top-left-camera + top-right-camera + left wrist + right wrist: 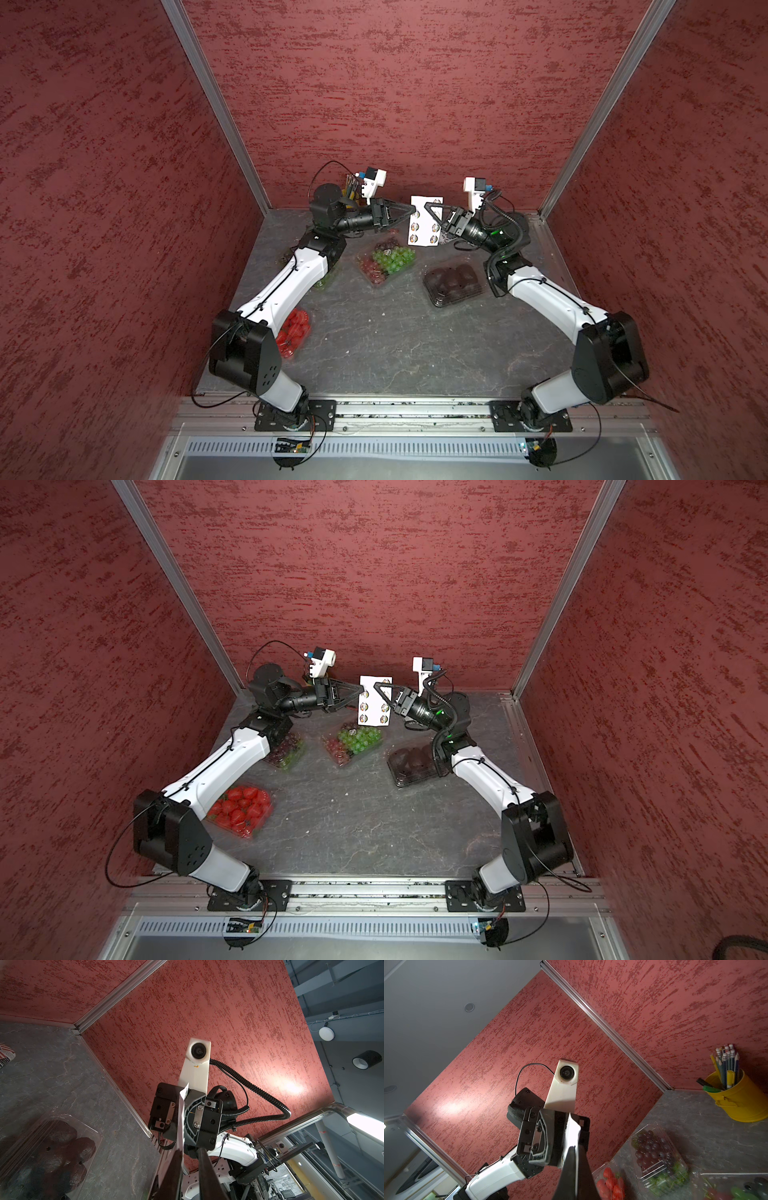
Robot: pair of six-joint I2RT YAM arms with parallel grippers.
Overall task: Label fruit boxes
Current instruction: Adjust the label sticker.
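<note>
Over the grey desk (374, 353), right jaws pinched the sticker sheet (423, 232); left jaws straddled its edge, grip unclear.

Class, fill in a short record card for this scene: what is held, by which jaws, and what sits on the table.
sheet: held clear of the table
right jaws: shut on sheet
left jaws: at sheet's opposite edge; grip unclear
boxes on table: mixed grapes, dark grapes, strawberries, dark fruit
pencil cup: back corner
</note>
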